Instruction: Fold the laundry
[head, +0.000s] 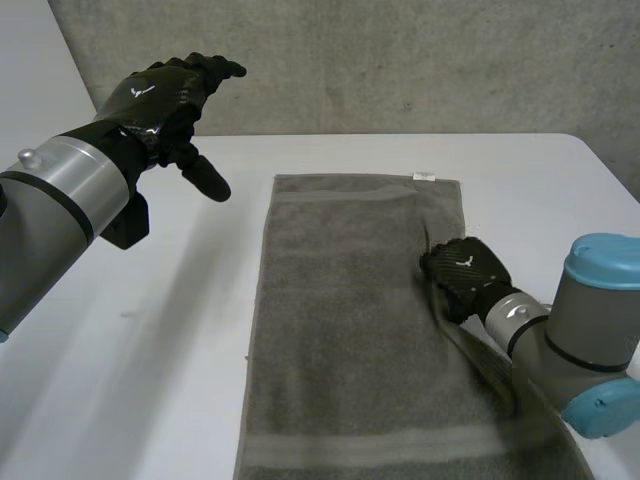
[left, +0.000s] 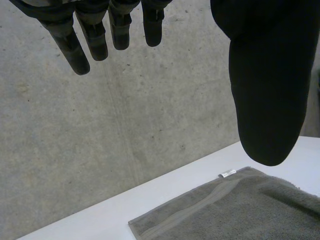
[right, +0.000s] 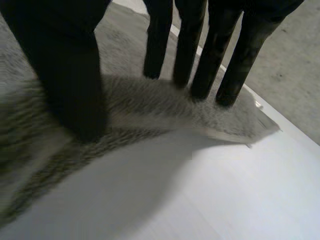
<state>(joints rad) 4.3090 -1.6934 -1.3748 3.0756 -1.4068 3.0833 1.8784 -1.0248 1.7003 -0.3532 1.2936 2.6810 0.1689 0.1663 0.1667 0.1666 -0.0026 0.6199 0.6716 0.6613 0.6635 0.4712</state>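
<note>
The towel is lying spread flat on the white table, its long side running away from the robot. Partway along the towel's right edge, the right hand is pinching the cloth. In the right wrist view the thumb and the straight fingers are squeezing a ridge of that edge between them. The edge is standing clear of the table with shadow under it, probably so it can be carried across for a lengthwise fold. Farther off, the far hem with its small white label is lying flat. Off to the left of that far end, the left hand is hovering in the air. Its fingers are relaxed and holding nothing. It is well apart from the cloth, likely raised so that it is not hindering the lift.
</note>
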